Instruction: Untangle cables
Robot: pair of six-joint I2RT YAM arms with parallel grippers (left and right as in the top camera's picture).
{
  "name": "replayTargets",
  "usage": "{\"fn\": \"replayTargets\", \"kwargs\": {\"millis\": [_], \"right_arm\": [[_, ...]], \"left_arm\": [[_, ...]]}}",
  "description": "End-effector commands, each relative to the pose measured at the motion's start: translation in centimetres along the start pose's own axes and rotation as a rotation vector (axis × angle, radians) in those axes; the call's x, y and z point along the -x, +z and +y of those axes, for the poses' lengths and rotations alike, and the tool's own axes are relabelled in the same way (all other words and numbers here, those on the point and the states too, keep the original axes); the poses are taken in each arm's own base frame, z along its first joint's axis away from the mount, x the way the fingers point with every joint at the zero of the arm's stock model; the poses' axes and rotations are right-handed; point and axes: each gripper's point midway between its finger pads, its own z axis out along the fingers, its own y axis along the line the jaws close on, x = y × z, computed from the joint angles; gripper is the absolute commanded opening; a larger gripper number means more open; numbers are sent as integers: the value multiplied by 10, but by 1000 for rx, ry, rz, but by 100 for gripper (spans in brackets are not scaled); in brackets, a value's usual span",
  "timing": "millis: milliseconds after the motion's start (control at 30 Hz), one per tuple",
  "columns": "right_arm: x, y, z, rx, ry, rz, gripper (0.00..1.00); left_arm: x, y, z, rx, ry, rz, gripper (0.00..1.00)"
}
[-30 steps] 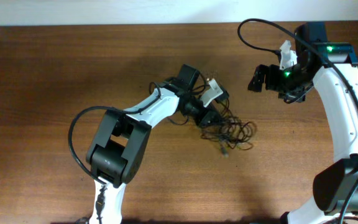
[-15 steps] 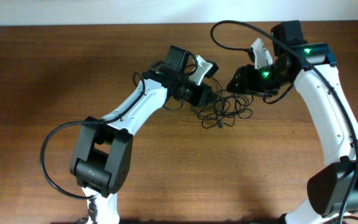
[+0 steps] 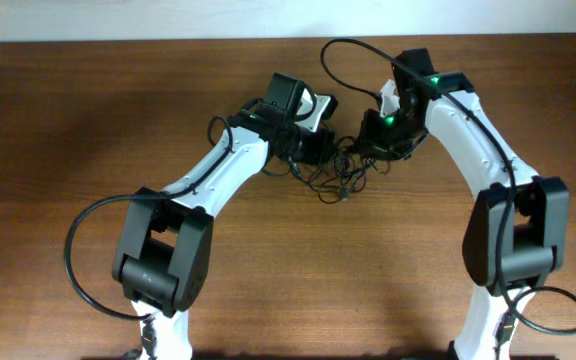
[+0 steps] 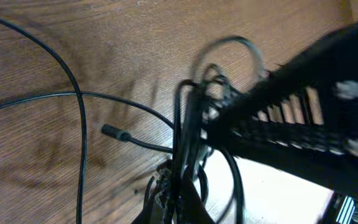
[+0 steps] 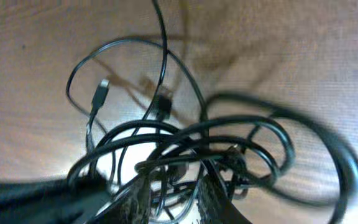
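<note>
Your left gripper (image 3: 319,148) is pinched on a bunch of the cables (image 3: 346,174) at the clump's left edge. Your right gripper (image 5: 175,198) is at the clump's right edge, fingers parted, with loops between them. A plug end (image 5: 102,88) hangs below the clump, above the wooden table (image 3: 88,120).

My left gripper (image 3: 320,150) and right gripper (image 3: 368,145) face each other closely, and the cables (image 3: 346,175) fill the narrow gap between them. Loops cross in front of my right fingers (image 5: 219,199). The right gripper's dark body blocks my left wrist's view. Outward and toward my bases, the table (image 3: 88,120) is open wood.
</note>
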Motion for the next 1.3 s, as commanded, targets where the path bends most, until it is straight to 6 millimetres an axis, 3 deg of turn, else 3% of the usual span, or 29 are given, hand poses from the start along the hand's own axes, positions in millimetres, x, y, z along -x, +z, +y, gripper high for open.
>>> {"fn": "replayTargets", "kwargs": {"millis": [0, 200, 333, 433, 600, 800, 833, 900, 933, 1067, 1133, 1167, 1267], "right_arm": [[7, 17, 0, 20, 11, 3, 26], [21, 17, 13, 91, 5, -42, 31], [31, 5, -1, 130, 54, -51, 34], [31, 2, 11, 197, 7, -48, 34], [15, 20, 23, 125, -34, -19, 35], [8, 47, 15, 51, 4, 16, 34], [11, 47, 15, 56, 2, 7, 28], [17, 42, 10, 69, 19, -6, 4], [21, 34, 8, 107, 36, -5, 4], [30, -30, 15, 323, -55, -49, 4], [18, -85, 33, 496, -152, -78, 4], [14, -101, 35, 531, -165, -86, 4], [6, -128, 9, 526, -100, -97, 4]], "left_arm": [[9, -11, -17, -58, 13, -24, 0], [8, -11, -23, -94, 13, -16, 0], [9, -12, -14, -54, 6, -20, 0], [7, -11, -15, -55, 4, -15, 0], [7, -11, -15, -55, 3, -14, 0], [12, -24, -12, -131, -26, -25, 0], [13, -26, -11, -144, -31, -27, 0], [15, -31, -2, -137, -50, -36, 0], [16, -35, 6, -122, -67, -38, 0], [4, -46, 67, 137, -162, -21, 0], [-5, -58, 99, 274, -209, -5, 0], [-7, -61, 106, 307, -215, -2, 0], [-17, -68, 123, 414, -230, 24, 0]]}}
